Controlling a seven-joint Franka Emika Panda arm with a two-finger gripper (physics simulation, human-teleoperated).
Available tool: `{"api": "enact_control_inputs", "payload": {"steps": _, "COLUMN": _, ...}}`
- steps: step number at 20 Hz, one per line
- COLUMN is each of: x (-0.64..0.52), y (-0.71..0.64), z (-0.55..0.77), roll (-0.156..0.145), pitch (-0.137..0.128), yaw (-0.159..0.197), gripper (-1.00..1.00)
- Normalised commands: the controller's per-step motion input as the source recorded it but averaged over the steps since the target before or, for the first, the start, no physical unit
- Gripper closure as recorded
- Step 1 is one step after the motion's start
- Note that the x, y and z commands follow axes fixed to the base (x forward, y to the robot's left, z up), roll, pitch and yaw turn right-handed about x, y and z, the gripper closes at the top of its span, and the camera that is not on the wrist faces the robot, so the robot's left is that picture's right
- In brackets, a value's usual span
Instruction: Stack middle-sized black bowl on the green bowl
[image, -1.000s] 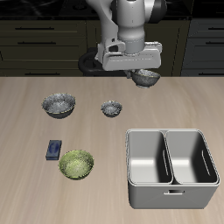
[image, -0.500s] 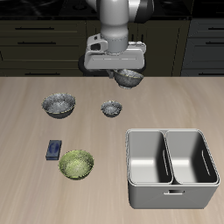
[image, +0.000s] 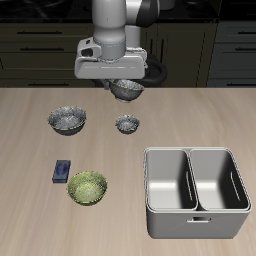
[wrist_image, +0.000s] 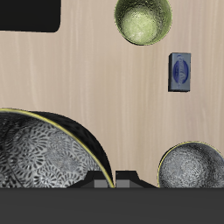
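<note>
Exterior view: the round dark speckled middle-sized black bowl is held clamped in the gripper, above the table. The round yellow-green bowl is seen near the front edge, well apart.

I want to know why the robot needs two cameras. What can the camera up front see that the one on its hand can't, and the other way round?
Only the exterior view shows the robot's arm, the whole grey double bin, the smallest dark bowl and the dark cabinets behind the table.

Only the wrist view shows the middle-sized black bowl from close up, with its speckled inside and its rim beside the gripper.

Both show the green bowl, the small blue box, the widest dark bowl and the wooden table.
</note>
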Motion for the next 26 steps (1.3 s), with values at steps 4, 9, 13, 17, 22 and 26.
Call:
{"api": "enact_control_inputs", "payload": {"steps": 4, "x": 0.1, "y": -0.34, "z": 0.05, "roll": 0.0, "pitch": 0.009, "yaw": -0.001, "gripper": 1.0}}
{"api": "enact_control_inputs", "payload": {"steps": 9, "x": 0.16, "y": -0.37, "z": 0.08, "roll": 0.041, "pitch": 0.027, "yaw": -0.005, "gripper": 1.0}}
{"api": "enact_control_inputs", "payload": {"steps": 13, "x": 0.15, "y": -0.24, "z": 0.08, "roll": 0.059, "pitch": -0.008, "yaw": 0.029, "gripper": 1.0}}
{"api": "enact_control_inputs", "payload": {"steps": 17, "x": 0.21, "y": -0.31, "z": -0.01, "roll": -0.019, "pitch": 0.028, "yaw": -0.009, "gripper": 1.0}}
{"api": "enact_control_inputs", "payload": {"steps": 22, "x": 0.26, "y": -0.32, "z": 0.09, "roll": -0.044, "pitch": -0.001, "yaw": -0.01, "gripper": 1.0}}
{"api": "enact_control_inputs", "payload": {"steps": 26, "x": 0.16, "y": -0.14, "z": 0.07, "roll": -0.021, "pitch": -0.011, "yaw": 0.037, "gripper": 1.0}}
